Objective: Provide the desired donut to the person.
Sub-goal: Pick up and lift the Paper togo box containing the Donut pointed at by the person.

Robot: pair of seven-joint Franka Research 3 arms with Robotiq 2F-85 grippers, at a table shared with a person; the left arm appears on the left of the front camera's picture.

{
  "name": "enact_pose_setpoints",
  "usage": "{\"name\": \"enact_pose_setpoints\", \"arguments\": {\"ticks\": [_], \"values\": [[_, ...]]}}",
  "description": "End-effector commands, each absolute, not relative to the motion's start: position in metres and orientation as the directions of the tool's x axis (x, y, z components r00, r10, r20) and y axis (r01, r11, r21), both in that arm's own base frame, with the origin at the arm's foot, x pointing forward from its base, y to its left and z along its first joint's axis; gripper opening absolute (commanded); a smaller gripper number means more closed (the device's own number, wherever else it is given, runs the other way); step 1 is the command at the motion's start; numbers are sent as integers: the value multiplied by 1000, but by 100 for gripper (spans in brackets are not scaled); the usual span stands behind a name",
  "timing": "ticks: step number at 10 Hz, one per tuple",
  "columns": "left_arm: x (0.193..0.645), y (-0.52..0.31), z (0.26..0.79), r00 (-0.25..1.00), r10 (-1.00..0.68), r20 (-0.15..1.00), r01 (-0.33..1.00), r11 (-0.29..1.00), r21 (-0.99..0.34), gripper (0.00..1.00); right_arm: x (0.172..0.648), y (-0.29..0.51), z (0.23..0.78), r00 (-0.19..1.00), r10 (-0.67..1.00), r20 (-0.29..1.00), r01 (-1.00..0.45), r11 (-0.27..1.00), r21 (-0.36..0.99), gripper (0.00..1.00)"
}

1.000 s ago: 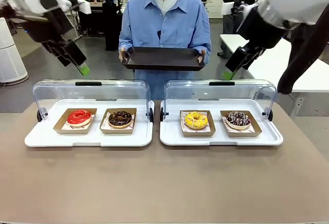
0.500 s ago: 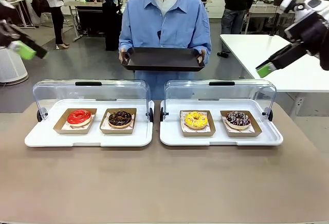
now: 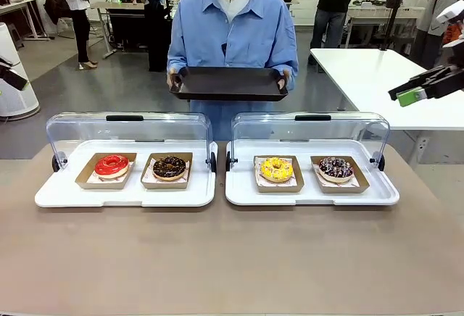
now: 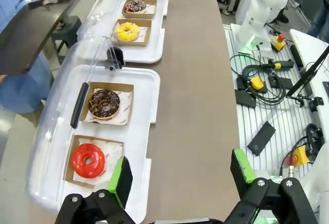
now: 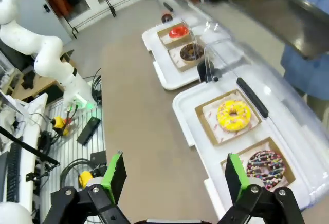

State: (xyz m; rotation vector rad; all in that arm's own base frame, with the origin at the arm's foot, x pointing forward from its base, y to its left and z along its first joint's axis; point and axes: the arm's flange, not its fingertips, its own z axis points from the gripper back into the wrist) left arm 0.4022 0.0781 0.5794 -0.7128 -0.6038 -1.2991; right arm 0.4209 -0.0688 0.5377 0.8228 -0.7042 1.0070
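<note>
The person in a light blue shirt stands at the far side holding a black tray level. Four donuts lie in paper boats: red, chocolate, yellow and dark sprinkled. My left gripper is open, high above the table beside the red donut. High over the table to the right of the donuts, my right gripper is open too. In the front view the right gripper hangs at the right edge, the left gripper at the left edge.
Two white display trays stand side by side with their clear lids tipped back. The brown table in front of them is bare. A white side table stands at the back right; cables lie by the arm bases.
Both arms have swung outward, away from the lids, to the picture's edges. The person and the donuts have not moved.
</note>
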Motion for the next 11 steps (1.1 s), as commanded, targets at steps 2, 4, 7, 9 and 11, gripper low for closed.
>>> {"name": "enact_pose_setpoints", "arguments": {"ticks": [2, 4, 7, 9, 11], "values": [[403, 89, 577, 121, -577, 808, 992, 105, -74, 100, 416, -83, 533, 254, 402, 880, -962, 195, 188, 100], [404, 100, 577, 128, -553, 823, 990, 117, -75, 100, 411, -88, 536, 238, 410, 881, -967, 185, 176, 100], [397, 118, 580, 117, -519, 847, 989, 134, -55, 100, 409, -91, 539, 229, 404, 885, -969, 183, 167, 100], [392, 124, 579, 111, -511, 853, 989, 141, -44, 100, 410, -93, 538, 224, 404, 887, -970, 179, 164, 100], [394, 121, 580, 146, -532, 834, 985, 158, -72, 100, 404, -91, 537, 250, 419, 873, -964, 197, 181, 100]]}}
